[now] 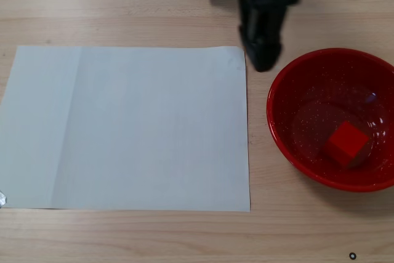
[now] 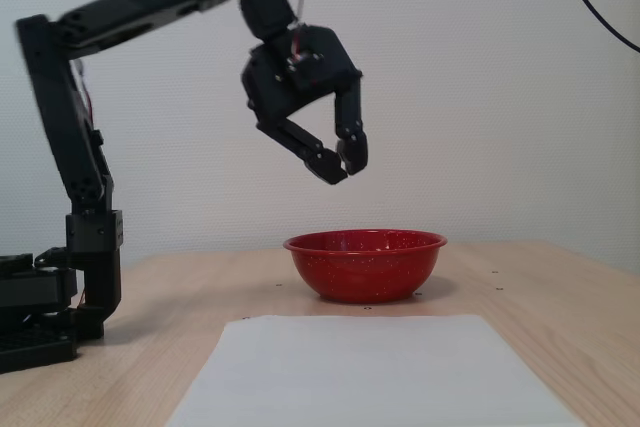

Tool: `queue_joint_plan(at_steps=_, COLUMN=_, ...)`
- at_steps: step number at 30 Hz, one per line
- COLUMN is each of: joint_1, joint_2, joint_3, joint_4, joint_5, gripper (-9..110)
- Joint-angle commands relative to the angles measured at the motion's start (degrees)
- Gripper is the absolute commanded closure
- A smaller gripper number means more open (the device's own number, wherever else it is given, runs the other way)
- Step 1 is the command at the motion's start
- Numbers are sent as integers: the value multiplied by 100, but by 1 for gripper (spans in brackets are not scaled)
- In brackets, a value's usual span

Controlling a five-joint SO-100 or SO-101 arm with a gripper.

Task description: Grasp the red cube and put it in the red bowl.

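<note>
Emptiness marks the black two-finger gripper [image 2: 343,162]: in a fixed view from the side its fingertips nearly meet, with only a sliver of wall between them and nothing held. It hangs well above the rim of the large, glossy red bowl speckled with white flecks [image 2: 365,272], over the bowl's left part as that view shows it. In a fixed view from above, the same gripper [image 1: 263,60] appears just outside the bowl's [image 1: 280,133] upper-left rim.

The small, matte, bright red-orange cube [image 1: 347,143] lies inside the bowl, on the floor of the basin toward the lower right in the view from above — down and to the right of the gripper, well apart from it. It sits flat with one corner turned toward the camera, its top face lighter and its side faces darker; no long axis to speak of, since its faces look equal. From the side it cannot be seen, as the bowl's wall hides it.

Judged from how things lie, the placing is done — the cube is in the bowl and free of the fingers. What remains, if anything, is for the arm to draw clear; the white sheet of paper [image 1: 123,127] on the pale wooden table [image 1: 123,4] carries nothing.
</note>
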Motion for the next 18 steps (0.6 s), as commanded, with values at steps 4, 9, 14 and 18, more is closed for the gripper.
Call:
queue_joint_plan(at_steps=4, joint_1=-369, joint_2=1424, joint_3=879, joint_4=-686, joint_5=193, gripper=101)
queue_joint_plan(at_steps=9, joint_1=-624, joint_2=2347, joint_3=2232, joint_4=-1354, joint_5=272, gripper=101)
queue_joint_plan(at_steps=14, joint_1=-712, joint_2=3199, joint_3=3428, joint_4=-2030, joint_5=360, gripper=101)
queue_joint_plan(at_steps=18, joint_1=-765, joint_2=3709, joint_3=4201, joint_4=-2575, joint_5=264, gripper=101)
